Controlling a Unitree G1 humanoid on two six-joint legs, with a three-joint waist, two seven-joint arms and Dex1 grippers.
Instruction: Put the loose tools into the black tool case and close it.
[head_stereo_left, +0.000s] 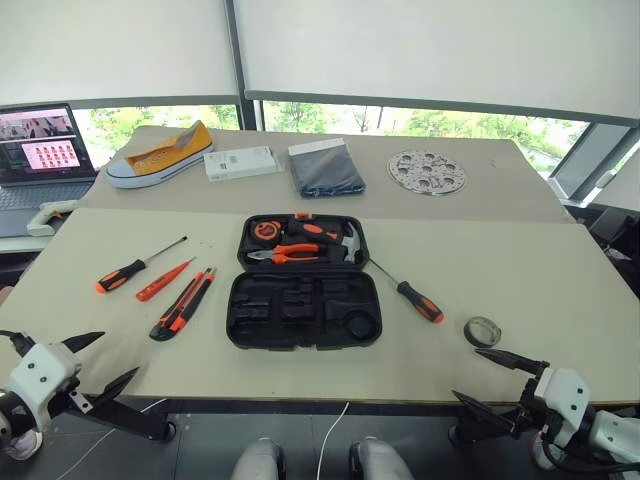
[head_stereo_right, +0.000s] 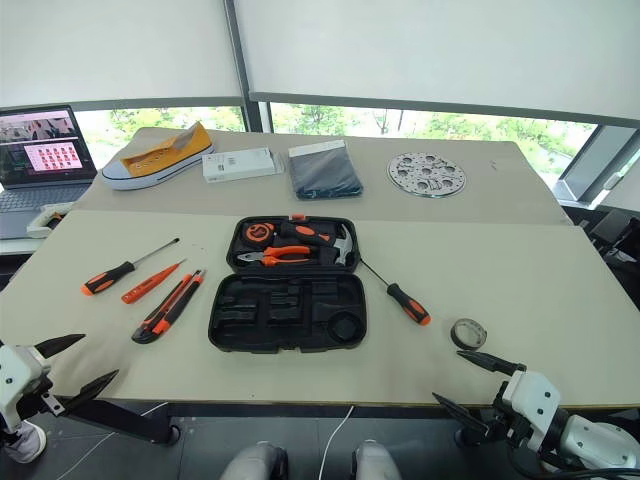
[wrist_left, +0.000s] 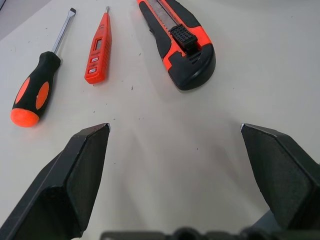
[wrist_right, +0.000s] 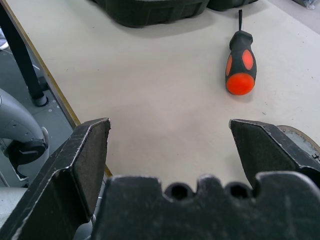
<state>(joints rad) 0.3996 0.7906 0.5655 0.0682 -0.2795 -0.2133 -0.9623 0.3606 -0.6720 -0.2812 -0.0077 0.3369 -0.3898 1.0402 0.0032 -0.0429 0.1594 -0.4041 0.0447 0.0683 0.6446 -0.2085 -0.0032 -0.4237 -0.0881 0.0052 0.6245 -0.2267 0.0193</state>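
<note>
Left tool (head_stereo_left: 72, 372) and right tool (head_stereo_left: 497, 378) spread apart, moulded black tool case (head_stereo_left: 303, 296) lying open

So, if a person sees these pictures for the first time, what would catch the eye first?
First the black tool case, lying open in the middle of the table, with orange-handled pliers and a hammer in its far half. Then the bright orange tools around it: a screwdriver, a slim orange voltage tester and a utility knife to its left, another screwdriver to its right.
</note>
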